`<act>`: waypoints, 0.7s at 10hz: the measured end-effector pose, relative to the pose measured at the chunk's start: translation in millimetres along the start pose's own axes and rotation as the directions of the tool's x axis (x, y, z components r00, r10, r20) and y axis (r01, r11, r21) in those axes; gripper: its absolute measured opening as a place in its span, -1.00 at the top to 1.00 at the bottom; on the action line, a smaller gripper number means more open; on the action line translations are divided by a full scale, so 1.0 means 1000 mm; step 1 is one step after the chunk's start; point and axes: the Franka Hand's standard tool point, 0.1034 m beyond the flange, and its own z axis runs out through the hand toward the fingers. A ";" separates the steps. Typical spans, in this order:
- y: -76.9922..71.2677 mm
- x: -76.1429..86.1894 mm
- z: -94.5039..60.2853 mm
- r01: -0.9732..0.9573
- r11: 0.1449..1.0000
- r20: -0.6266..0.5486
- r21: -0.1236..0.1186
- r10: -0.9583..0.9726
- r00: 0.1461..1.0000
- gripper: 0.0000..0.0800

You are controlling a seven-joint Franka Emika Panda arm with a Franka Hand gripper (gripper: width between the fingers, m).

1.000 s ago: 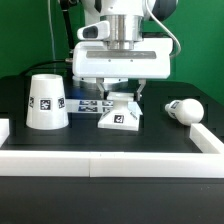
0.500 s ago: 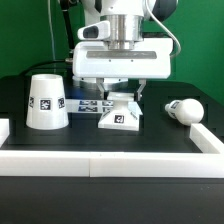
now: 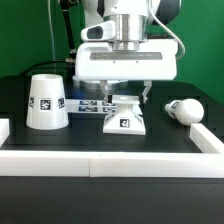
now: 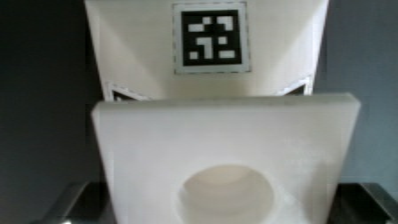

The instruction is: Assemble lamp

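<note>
Tool [image 3: 126, 98] clamped on the flat square white plastic base [image 3: 125, 122], low on the surface [image 3: 95, 140]: we judge it's for sliding.

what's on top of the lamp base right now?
Only the claw, gripping the base by its sides. Its socket hole looks empty; the bulb lies apart. Base's rear is hidden by the claw.

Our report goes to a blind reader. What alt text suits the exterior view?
The robot gripper grips the square base at centre; the shade stands at the exterior view's left, the bulb lies at its right.
</note>
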 end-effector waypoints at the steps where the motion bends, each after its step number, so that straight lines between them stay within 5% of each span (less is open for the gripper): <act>1: -0.007 0.013 0.003 0.032 0.999 -0.017 0.006 -0.032 0.999 -0.34; 7: -0.053 0.091 0.022 0.142 0.989 -0.184 0.037 -0.133 0.974 -0.34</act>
